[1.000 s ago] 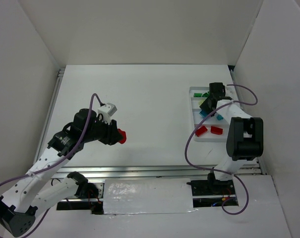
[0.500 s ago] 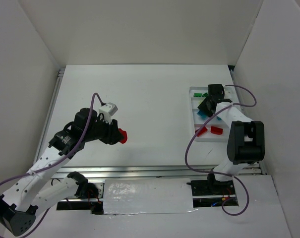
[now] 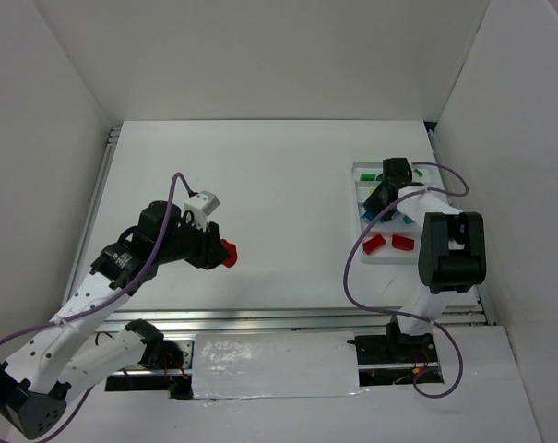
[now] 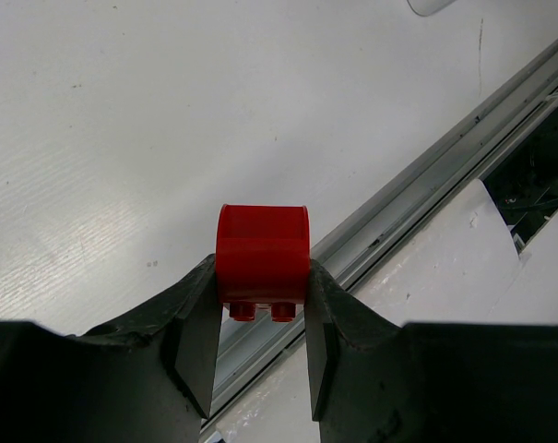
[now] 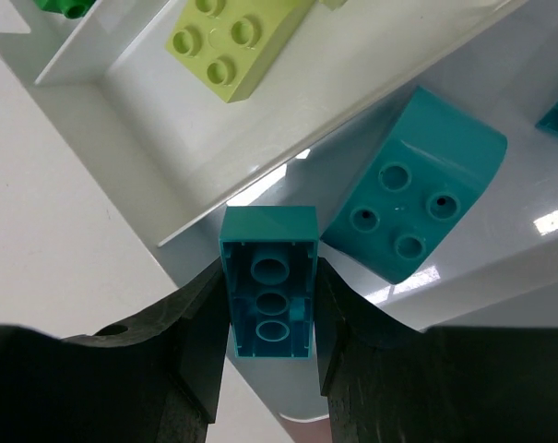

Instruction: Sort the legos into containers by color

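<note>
My left gripper (image 3: 225,252) is shut on a red lego (image 4: 262,258), held above the bare table left of centre, smooth side facing the camera. My right gripper (image 3: 380,197) hangs over the white tray (image 3: 389,257) at the right and is shut on a cyan lego (image 5: 267,288), hollow underside towards the camera. Below it, in the same compartment, lies another cyan lego (image 5: 413,190). A yellow-green lego (image 5: 231,37) rests in the neighbouring compartment beyond a low ridge (image 5: 260,175). Two red legos (image 3: 374,244) (image 3: 403,242) lie in the tray's nearest compartment. A dark green lego (image 3: 418,170) sits at the far end.
A metal rail (image 3: 260,318) runs along the table's near edge and shows under the left gripper (image 4: 417,175). White walls enclose the table on three sides. The right arm's purple cable (image 3: 352,268) loops left of the tray.
The right gripper has shifted slightly left over the tray, still shut on the cyan lego. The left arm has stayed in place with the red lego.
</note>
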{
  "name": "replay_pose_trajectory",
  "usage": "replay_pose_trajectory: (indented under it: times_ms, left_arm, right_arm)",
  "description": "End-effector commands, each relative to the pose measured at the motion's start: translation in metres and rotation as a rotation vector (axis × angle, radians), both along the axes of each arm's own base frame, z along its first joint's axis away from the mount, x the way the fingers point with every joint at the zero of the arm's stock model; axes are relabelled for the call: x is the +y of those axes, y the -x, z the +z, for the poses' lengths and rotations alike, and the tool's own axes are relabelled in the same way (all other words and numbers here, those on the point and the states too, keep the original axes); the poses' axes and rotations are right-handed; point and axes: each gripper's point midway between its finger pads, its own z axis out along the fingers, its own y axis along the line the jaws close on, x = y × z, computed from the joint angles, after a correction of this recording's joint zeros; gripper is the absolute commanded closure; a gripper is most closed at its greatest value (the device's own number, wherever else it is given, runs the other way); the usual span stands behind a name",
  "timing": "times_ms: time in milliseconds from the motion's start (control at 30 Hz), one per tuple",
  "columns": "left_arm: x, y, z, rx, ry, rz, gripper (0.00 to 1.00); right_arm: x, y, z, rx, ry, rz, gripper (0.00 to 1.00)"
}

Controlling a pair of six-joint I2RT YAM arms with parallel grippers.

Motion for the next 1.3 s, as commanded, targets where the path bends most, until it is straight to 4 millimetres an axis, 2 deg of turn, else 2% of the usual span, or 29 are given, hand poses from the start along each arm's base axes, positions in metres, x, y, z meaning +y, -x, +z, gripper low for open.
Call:
replay_pose_trajectory:
  times_ms: [0, 200, 367, 400, 433, 467, 600, 800, 933, 1033, 1067, 1133, 1167, 1200, 1233, 1267]
  left_arm:
    - [-0.003, -0.004, 0.005, -0.039, 0.010, -0.028, 1.00]
    - [-0.004, -0.003, 0.006, -0.042, 0.014, -0.030, 1.00]
    - [-0.003, -0.003, 0.006, -0.041, 0.014, -0.028, 1.00]
    - [-0.003, -0.003, 0.007, -0.046, 0.015, -0.024, 1.00]
    - [-0.003, -0.003, 0.008, -0.049, 0.015, -0.024, 1.00]
    - [-0.002, -0.004, 0.008, -0.050, 0.014, -0.020, 1.00]
    - [-0.003, -0.004, 0.008, -0.048, 0.015, -0.024, 1.00]
    - [-0.002, -0.004, 0.008, -0.048, 0.012, -0.021, 1.00]
    - [-0.002, -0.005, 0.014, -0.066, 0.021, -0.015, 1.00]
    - [-0.006, -0.007, 0.027, -0.083, 0.064, -0.008, 1.00]
    - [-0.013, -0.004, 0.034, -0.072, 0.110, -0.028, 1.00]
    - [-0.025, 0.000, 0.052, -0.079, 0.185, -0.068, 1.00]
    - [-0.038, 0.006, 0.071, -0.088, 0.276, -0.127, 1.00]
    - [-0.045, 0.009, 0.082, -0.093, 0.327, -0.160, 1.00]
    - [-0.051, 0.013, 0.092, -0.102, 0.378, -0.197, 1.00]
    - [-0.061, 0.023, 0.115, -0.121, 0.471, -0.271, 1.00]
  right_arm:
    - [-0.010, -0.011, 0.018, -0.032, 0.045, -0.041, 1.00]
    - [-0.019, -0.006, 0.030, -0.056, 0.063, -0.064, 0.98]
    - [-0.015, -0.006, 0.022, -0.027, 0.054, -0.047, 0.89]
    - [-0.016, -0.006, 0.019, -0.021, 0.052, -0.047, 0.85]
    - [-0.014, -0.007, 0.017, -0.018, 0.045, -0.041, 0.73]
    - [-0.013, -0.007, 0.017, -0.021, 0.040, -0.037, 0.67]
    - [-0.006, -0.010, 0.023, -0.045, 0.015, -0.006, 0.47]
    - [-0.005, -0.012, 0.050, -0.108, 0.019, 0.006, 0.32]
    - [-0.007, -0.012, 0.069, -0.136, 0.035, 0.007, 0.31]
    - [0.003, -0.005, 0.094, -0.197, 0.018, 0.049, 0.31]
    - [0.037, -0.002, 0.120, -0.279, 0.000, 0.144, 0.31]
    - [0.090, 0.015, 0.137, -0.354, -0.096, 0.380, 0.26]
    - [0.136, 0.028, 0.169, -0.482, -0.157, 0.558, 0.15]
    - [0.164, 0.048, 0.172, -0.508, -0.217, 0.701, 0.13]
    - [0.203, 0.082, 0.187, -0.544, -0.348, 0.920, 0.13]
    - [0.235, 0.112, 0.213, -0.645, -0.419, 1.073, 0.14]
